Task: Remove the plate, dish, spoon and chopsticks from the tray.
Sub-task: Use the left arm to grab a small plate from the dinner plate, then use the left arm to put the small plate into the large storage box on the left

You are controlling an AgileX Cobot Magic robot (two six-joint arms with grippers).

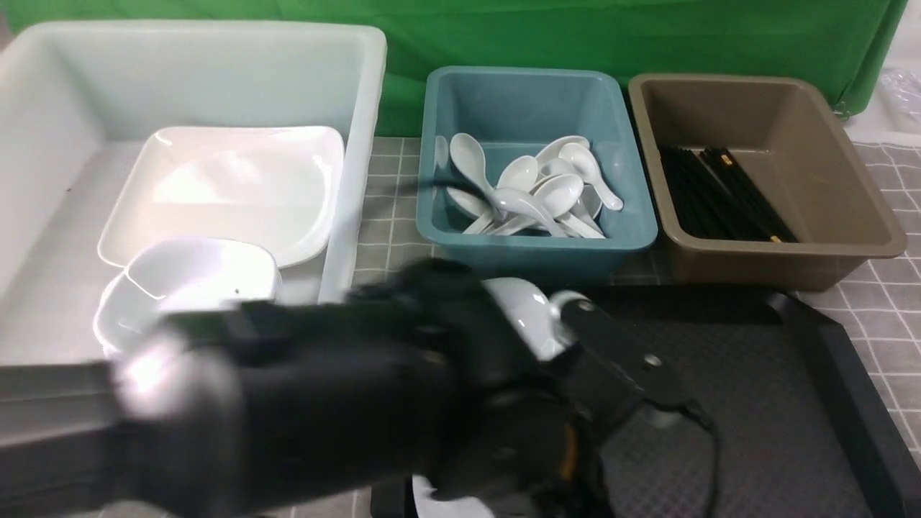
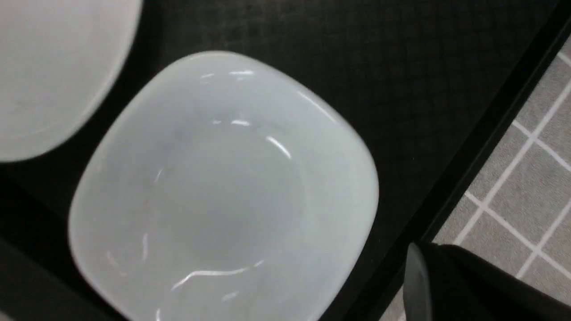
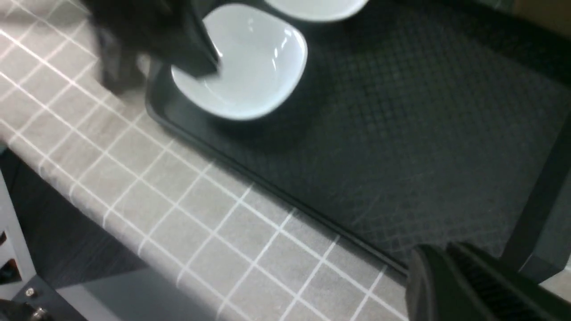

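Black and pressed shut, the left gripper [image 2: 428, 285] shows only as a dark wedge over the tray's raised rim, nothing visibly in it. Just beside it sits the dish [image 2: 223, 191], a glossy white rounded square with a shallow hollow, resting on the tray [image 2: 401, 80] near its front left corner. Whether the gripper touches the dish cannot be told. The tray is matt black plastic with a fine diamond texture. A second white piece [image 2: 53, 67] lies just beyond the dish, cut off by the frame; plate or dish, I cannot tell.

The right gripper [image 3: 450, 276] hangs clenched over the tray's front edge, probably holding something I cannot see, well apart from the dish.

In the front view the blurred left arm [image 1: 324, 403] crosses the foreground and hides most of the tray's left side. Behind stand three bins on a grey grid-lined cloth [image 1: 885, 302]: a white bin [image 1: 363, 144] holding the large squarish plate [image 1: 223, 191] and small dishes [image 1: 194, 277], a teal bin [image 1: 540, 248] of white spoons [image 1: 536, 191], and a brown bin [image 1: 777, 259] of black chopsticks [image 1: 719, 198].
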